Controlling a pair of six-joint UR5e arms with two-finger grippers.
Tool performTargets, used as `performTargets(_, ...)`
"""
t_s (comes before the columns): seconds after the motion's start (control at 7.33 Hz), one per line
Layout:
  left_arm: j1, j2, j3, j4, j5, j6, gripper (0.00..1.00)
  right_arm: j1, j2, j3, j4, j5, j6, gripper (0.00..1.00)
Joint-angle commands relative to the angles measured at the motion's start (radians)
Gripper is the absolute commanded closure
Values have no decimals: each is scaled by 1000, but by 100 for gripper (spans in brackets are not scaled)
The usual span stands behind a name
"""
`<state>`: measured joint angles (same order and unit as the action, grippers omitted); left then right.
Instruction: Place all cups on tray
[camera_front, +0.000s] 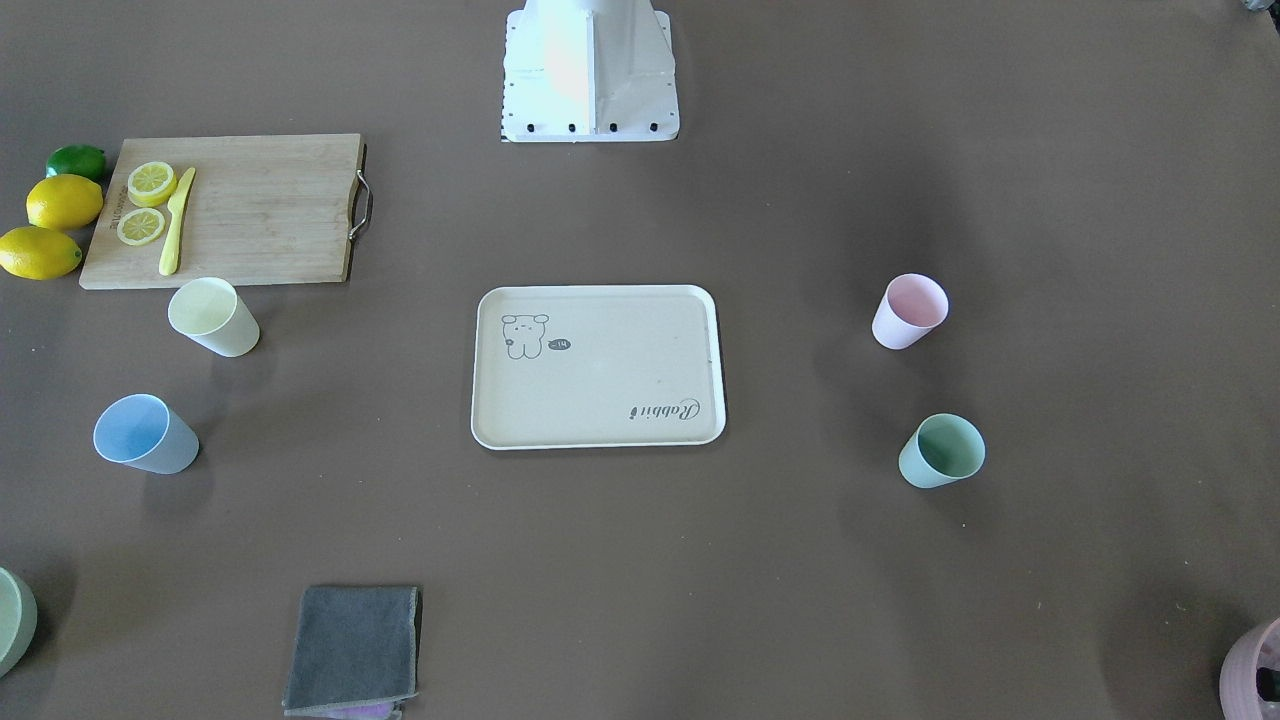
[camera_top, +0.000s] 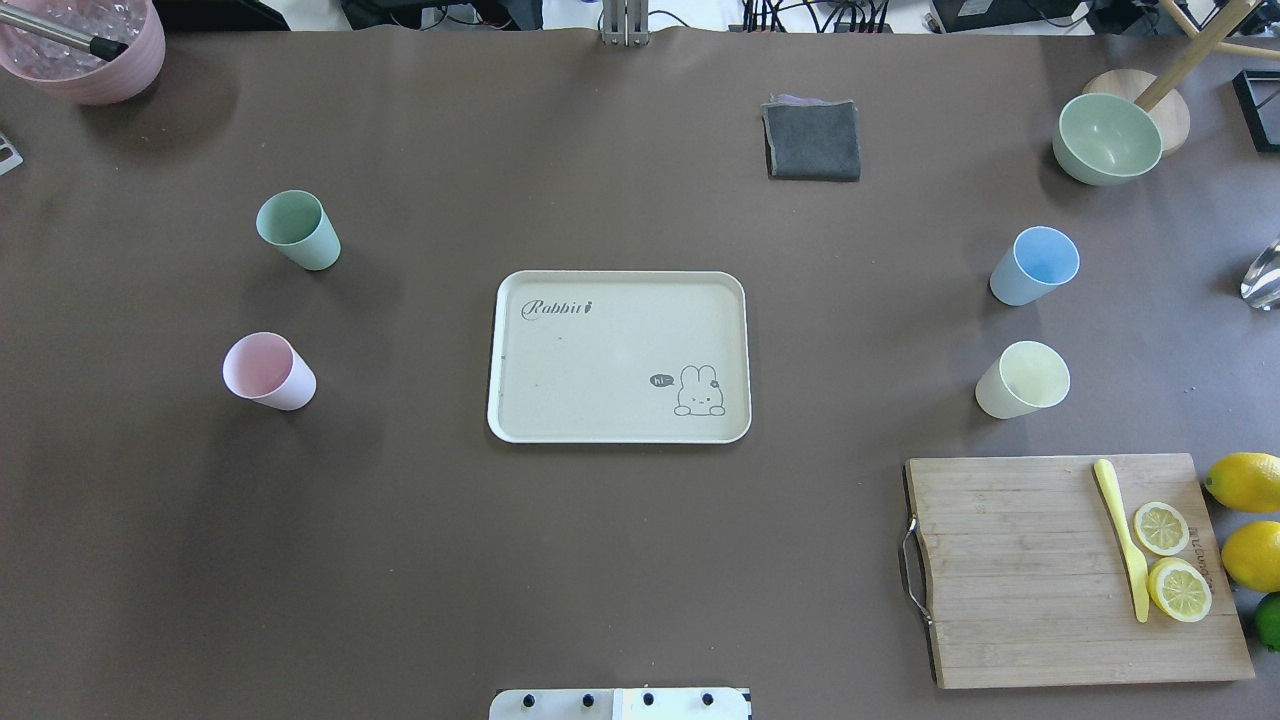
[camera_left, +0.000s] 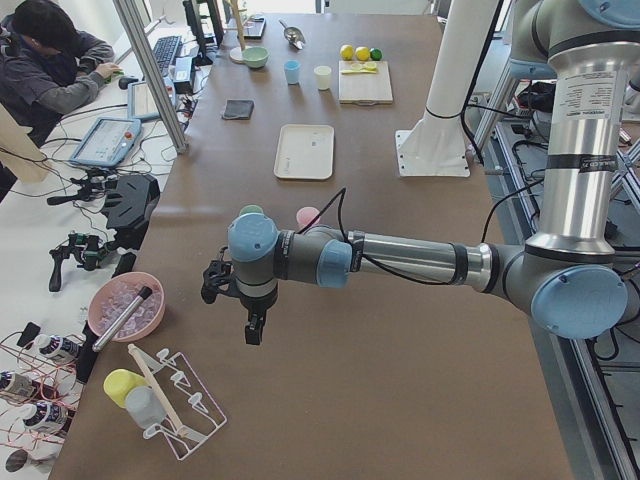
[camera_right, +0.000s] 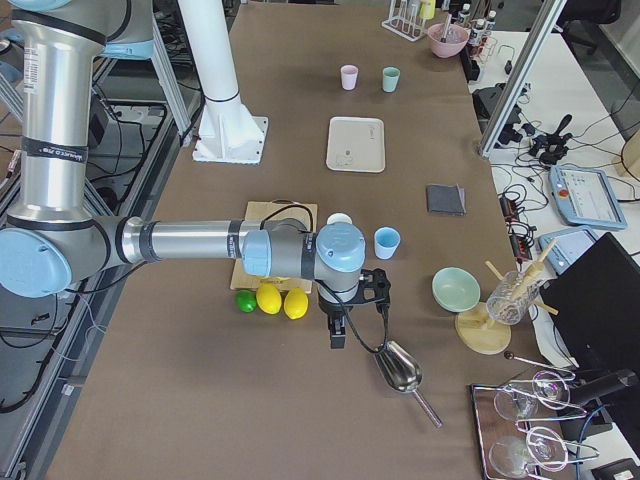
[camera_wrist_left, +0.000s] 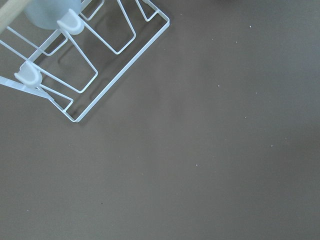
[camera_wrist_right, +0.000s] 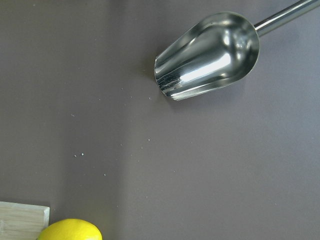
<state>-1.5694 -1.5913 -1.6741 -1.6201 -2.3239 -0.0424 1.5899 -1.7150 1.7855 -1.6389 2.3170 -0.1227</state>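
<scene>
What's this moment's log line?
tray: no cups | pink cup, green cup: on table, robot's left | blue cup, yellow cup: on table, robot's right

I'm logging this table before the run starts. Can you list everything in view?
Small matte plastic cups: four, upright on the table; pink cup and mint green cup on the robot's left, light blue cup and pale yellow cup on its right.
Cream rectangular tray: one, centre, no cup on it.
Wooden cutting board: one, near right, carrying two lemon slices and a yellow knife.
Whole lemons: two, yellow, plus one green lime, beside the board.
Grey folded cloth: one, far side.
Green bowl: one, far right.
Pink bowl: one, far left.
Metal scoop: one, silver, right end.
White wire rack: one, left end.
Left gripper, right gripper: black, above the table ends; open or shut, cannot tell.
</scene>
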Motion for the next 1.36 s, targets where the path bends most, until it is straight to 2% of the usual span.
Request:
performTargets(0.0,0,-9,-45,-9,4,1,2,5,3,29,1,-1,-2,0)
performTargets(0.27,0,-3,-45,-189,6,-8,2,24,18,41,1,-1,9,0)
performTargets(0.55,-1,-30,-50,-252,0,-4,2,28,52,144,2,-1,12,0)
performTargets(0.82,-1,-51,3,-462,35,-5,2,59,81,144,1,4,12,0)
performTargets(1.23,3,-98,50,-486,54,-27,2,73,69,130,17,4,17,0)
